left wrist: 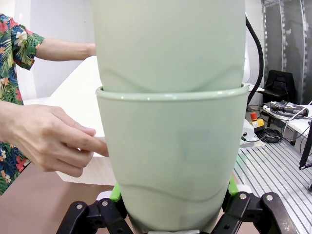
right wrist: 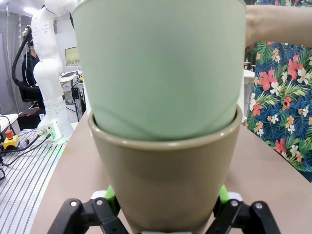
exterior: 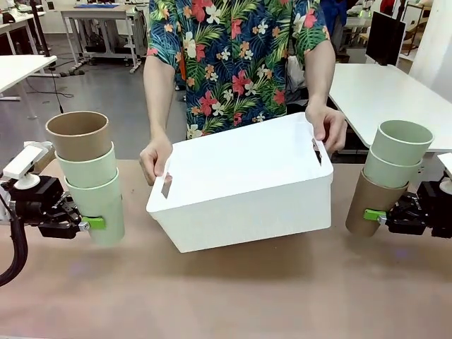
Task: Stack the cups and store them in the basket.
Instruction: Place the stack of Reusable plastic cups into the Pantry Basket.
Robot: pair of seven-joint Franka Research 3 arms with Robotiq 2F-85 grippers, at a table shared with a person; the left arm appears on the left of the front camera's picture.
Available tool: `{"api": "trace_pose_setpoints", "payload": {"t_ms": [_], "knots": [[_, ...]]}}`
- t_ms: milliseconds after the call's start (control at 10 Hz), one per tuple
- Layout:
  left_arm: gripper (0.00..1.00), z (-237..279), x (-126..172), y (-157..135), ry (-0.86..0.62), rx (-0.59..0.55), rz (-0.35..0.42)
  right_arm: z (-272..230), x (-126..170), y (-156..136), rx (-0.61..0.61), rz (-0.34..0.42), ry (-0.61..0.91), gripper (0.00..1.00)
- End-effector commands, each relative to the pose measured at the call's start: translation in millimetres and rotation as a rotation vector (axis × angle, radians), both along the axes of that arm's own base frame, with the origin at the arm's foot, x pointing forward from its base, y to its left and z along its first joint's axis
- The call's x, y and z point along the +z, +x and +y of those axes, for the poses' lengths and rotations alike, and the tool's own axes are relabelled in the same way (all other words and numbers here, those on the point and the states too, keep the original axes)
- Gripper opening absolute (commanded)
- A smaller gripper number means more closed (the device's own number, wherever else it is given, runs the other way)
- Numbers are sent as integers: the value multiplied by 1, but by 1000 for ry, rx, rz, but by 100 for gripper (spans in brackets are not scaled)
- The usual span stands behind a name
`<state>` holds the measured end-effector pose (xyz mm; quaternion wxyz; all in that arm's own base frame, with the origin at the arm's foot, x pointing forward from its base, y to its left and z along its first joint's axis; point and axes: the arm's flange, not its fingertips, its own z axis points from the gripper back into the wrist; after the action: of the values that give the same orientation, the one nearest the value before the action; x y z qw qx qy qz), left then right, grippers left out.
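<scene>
Left gripper [exterior: 97, 223]: gripping left stack [exterior: 88, 173], gap to basket [exterior: 240, 169].
Right gripper [exterior: 370, 213]: gripping right stack [exterior: 392, 169], near basket rim.
Basket: tilted.

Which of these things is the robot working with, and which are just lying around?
In the job: left cup stack, gripped by the left gripper; right cup stack, gripped by the right gripper; white basket, held in the person's hands.
Just around: white side tables; dark monitor.

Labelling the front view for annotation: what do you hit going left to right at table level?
left gripper → left stack of cups (tan atop two mint) → person's hand → basket → person's other hand → right stack of cups (two mint in a tan) → right gripper
</scene>
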<state>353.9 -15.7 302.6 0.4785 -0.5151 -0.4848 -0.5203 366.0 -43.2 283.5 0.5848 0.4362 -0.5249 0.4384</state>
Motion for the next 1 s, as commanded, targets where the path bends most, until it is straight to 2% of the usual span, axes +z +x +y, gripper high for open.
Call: {"api": "trace_pose_setpoints", "payload": {"t_ms": [0,200,400,700,900], "knots": [[85,-1,4,0,-13,-3,-8,0,4,1,1,-13,-3,85],[85,0,0,0,0,0,0,0,4,1,1,-13,-3,85],[85,2,24,3,34,26,47,0,4,1,1,-13,-3,85],[85,-5,82,8,113,86,94,0,4,1,1,-13,-3,85],[85,-25,127,10,212,94,97,0,4,1,1,-13,-3,85]]}}
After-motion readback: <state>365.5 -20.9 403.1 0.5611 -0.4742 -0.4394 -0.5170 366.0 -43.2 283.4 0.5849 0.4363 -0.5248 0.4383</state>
